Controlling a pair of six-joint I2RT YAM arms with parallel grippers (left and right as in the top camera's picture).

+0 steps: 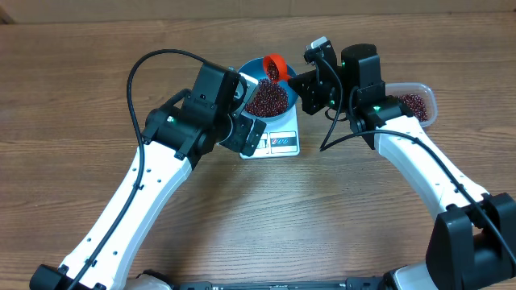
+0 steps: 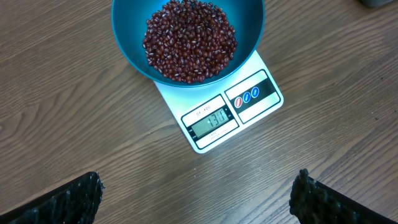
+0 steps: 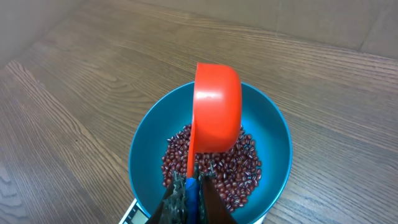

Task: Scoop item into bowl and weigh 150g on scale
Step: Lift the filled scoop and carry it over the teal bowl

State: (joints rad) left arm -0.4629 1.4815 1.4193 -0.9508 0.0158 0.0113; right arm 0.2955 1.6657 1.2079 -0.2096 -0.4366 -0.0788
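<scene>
Now an orange scoop (image 3: 216,109) is pinched by the right hand (image 3: 189,194) over the beans (image 2: 189,40) in the blue bowl (image 3: 273,134), carried on the scale (image 2: 217,118). The left hand (image 2: 196,194) is spread wide.

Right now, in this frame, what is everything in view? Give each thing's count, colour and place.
beans in the bowl: one heap, dark red-brown, covering the bowl's bottom
bowl: one, blue, standing on the scale
scale: one, white, on the table between the two arms
scoop: one, orange-red, tipped over the bowl
tub: one, clear plastic, on the table beside the right arm
beans in the tub: some, dark red-brown, inside the tub
table: one, brown wood grain, under everything
left gripper: one, black, open and empty, above the table near the scale's display end
right gripper: one, black, shut on the scoop's handle, above the bowl
</scene>
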